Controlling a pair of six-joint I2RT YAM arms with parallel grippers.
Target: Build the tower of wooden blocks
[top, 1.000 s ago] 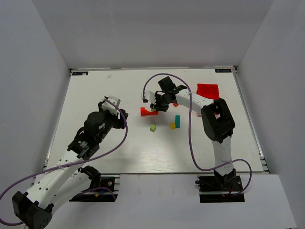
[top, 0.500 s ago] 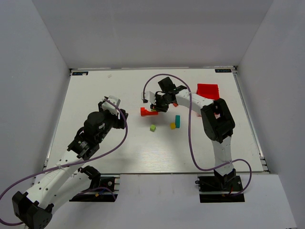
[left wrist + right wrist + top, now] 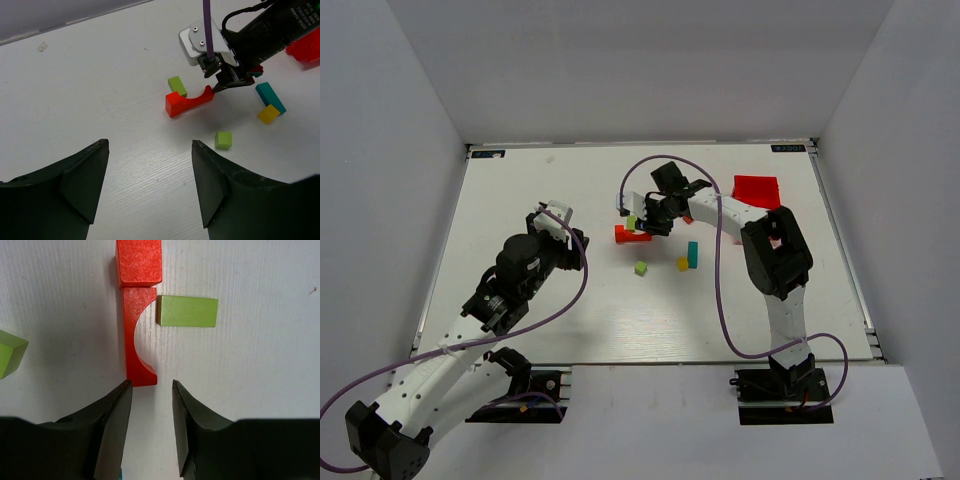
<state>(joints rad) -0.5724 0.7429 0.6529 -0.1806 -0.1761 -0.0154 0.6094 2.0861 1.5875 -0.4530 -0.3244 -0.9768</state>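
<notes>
The red arch (image 3: pixel 137 335) lies flat on the table, with a lime-green block (image 3: pixel 187 311) just beside its curve. My right gripper (image 3: pixel 152 390) is open and empty, its tips just short of the arch's near end. In the top view the arch (image 3: pixel 630 235), a lime-green cube (image 3: pixel 641 268), a yellow cube (image 3: pixel 682 264) and the teal bar (image 3: pixel 692 253) lie mid-table by the right gripper (image 3: pixel 650 225). My left gripper (image 3: pixel 150 170) is open and empty, well short of the arch (image 3: pixel 189 101). No orange piece shows clearly.
A red plastic bin (image 3: pixel 757 190) stands at the back right behind the right arm. A small reddish piece (image 3: pixel 688 218) peeks out beside the right arm. White walls enclose the table on three sides. A purple cable loops above the arch.
The lime-green block now shows beside the red arch in the top view, where the right gripper covered it before. The left arm has not moved.
</notes>
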